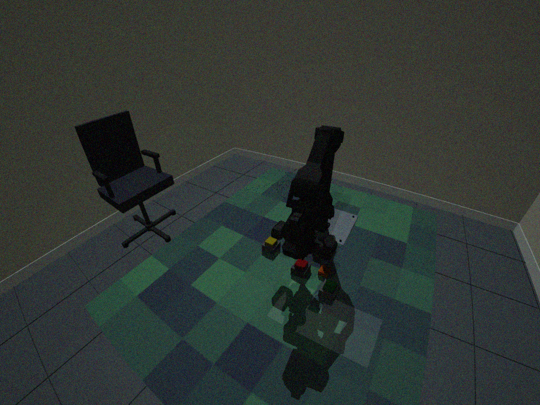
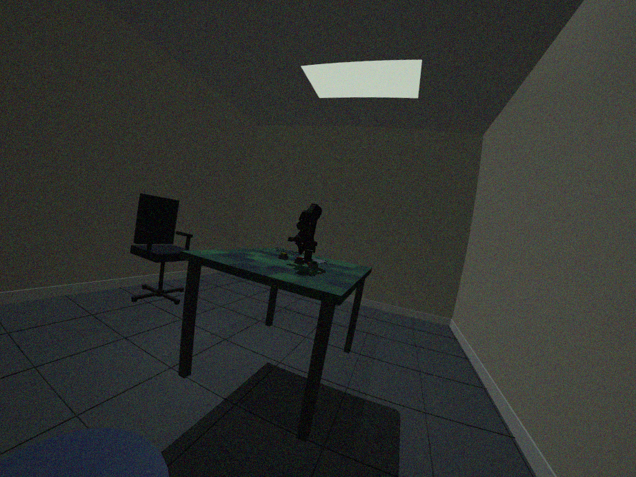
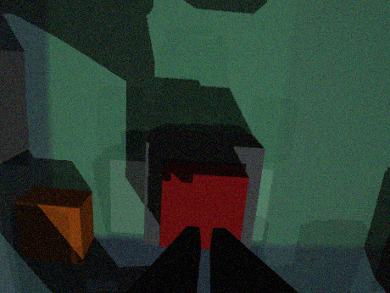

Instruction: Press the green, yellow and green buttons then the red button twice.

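The red button sits on its dark housing on the green-checked table. My gripper is shut and empty. Its closed fingertips hover just above the near edge of the red button in the wrist view. In the top view the dark arm bends down over the buttons and hides the fingertips. The yellow button stands to the left of the red one. An orange block stands to the right in the top view. The green button lies dark just in front of the orange block.
Dark reflections lie in front of the red button on the glossy top. The arm's white base plate is at the back. An office chair stands left of the table.
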